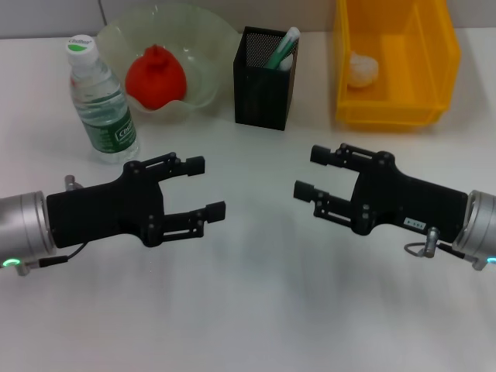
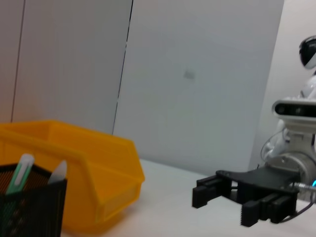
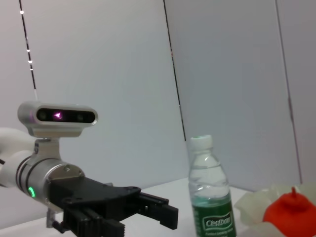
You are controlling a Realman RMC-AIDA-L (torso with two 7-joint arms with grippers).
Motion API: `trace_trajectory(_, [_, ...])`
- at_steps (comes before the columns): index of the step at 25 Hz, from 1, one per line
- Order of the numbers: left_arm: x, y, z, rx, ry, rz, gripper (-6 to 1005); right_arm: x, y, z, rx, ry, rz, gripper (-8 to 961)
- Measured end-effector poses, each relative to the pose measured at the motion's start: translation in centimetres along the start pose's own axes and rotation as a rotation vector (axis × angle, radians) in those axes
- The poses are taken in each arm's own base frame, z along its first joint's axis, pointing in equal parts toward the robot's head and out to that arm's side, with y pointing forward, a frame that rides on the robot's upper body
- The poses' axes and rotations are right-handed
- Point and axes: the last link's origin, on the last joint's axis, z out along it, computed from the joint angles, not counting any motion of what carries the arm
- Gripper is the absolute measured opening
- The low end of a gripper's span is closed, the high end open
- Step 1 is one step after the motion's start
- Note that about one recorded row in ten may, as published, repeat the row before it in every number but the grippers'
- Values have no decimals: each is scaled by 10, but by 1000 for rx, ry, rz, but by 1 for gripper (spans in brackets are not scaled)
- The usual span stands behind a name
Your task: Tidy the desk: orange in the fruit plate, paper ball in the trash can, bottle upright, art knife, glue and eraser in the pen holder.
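The orange (image 1: pixel 156 76) (image 3: pixel 291 213) lies in the pale green fruit plate (image 1: pixel 208 48) (image 3: pixel 256 203) at the back left. Beside the plate the bottle (image 1: pixel 101 99) (image 3: pixel 211 195) stands upright with its white cap on. A black mesh pen holder (image 1: pixel 264 77) (image 2: pixel 29 203) at the back centre holds green and white items; I cannot tell which is the art knife, glue or eraser. The paper ball (image 1: pixel 362 69) rests in the yellow bin (image 1: pixel 395 62) (image 2: pixel 94 168), the trash can. My left gripper (image 1: pixel 204 187) (image 3: pixel 165 212) and right gripper (image 1: pixel 313 172) (image 2: pixel 221 202) hover open and empty over the desk, facing each other.
The white desk (image 1: pixel 248 310) runs forward from the two grippers. A grey panelled wall (image 2: pixel 197 74) stands behind the desk.
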Motion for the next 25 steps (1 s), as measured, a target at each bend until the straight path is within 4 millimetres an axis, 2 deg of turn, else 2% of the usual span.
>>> trace_trajectory(6, [0, -3, -5, -6, -34, 13, 805, 4, 4, -1, -11, 15, 29, 649])
trace_trajectory(13, [4, -4, 3, -70, -90, 3, 805, 7, 5, -1, -25, 38, 34, 666])
trace_trajectory(16, [5, -4, 1, -68, -86, -20, 805, 6, 4, -2, -15, 32, 32, 782])
trace_trajectory(25, [1, -2, 3, -37, -62, -10, 805, -1, -2, 1, -16, 27, 3, 782])
